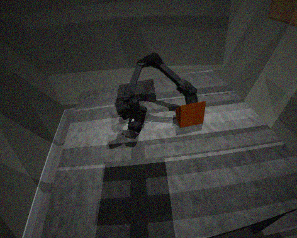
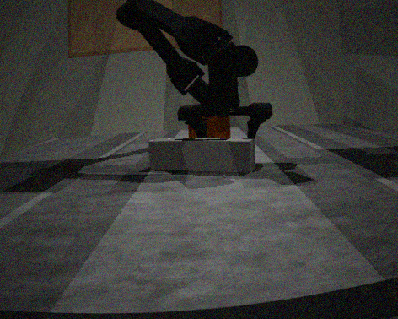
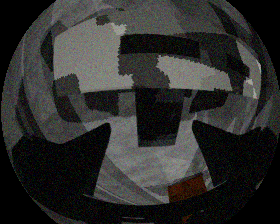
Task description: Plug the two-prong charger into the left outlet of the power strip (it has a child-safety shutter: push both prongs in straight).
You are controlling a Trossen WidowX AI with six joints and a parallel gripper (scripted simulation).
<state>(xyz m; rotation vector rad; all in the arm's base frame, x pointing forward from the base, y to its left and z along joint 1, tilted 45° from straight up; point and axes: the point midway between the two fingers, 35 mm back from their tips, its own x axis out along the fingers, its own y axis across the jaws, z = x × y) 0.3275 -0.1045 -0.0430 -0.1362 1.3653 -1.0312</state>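
The power strip is the pale, wide box (image 2: pixel 202 157) (image 3: pixel 85 57) under the gripper, with a dark slot-like panel on it; its left outlet cannot be made out. A black block (image 3: pixel 159 117), apparently the charger, shows in the wrist view at the strip's lower edge, between the spread fingers. Its prongs cannot be seen, nor whether they are in an outlet. In the exterior view it does not show. My gripper (image 2: pixel 226 136) (image 3: pixel 153 126) is open wide with nothing held, its fingertips low at the strip's top edge in the exterior view. In the top view this area is too dark to separate.
An orange block (image 1: pixel 191 114) (image 2: pixel 218 127) (image 3: pixel 187 188) stands in front of the arm's base in the top view and behind the strip in the exterior view. An orange panel (image 1: pixel 284 11) (image 2: pixel 93 29) is high in the background. Strong shadows cross the table (image 1: pixel 204 176) (image 2: pixel 211 236).
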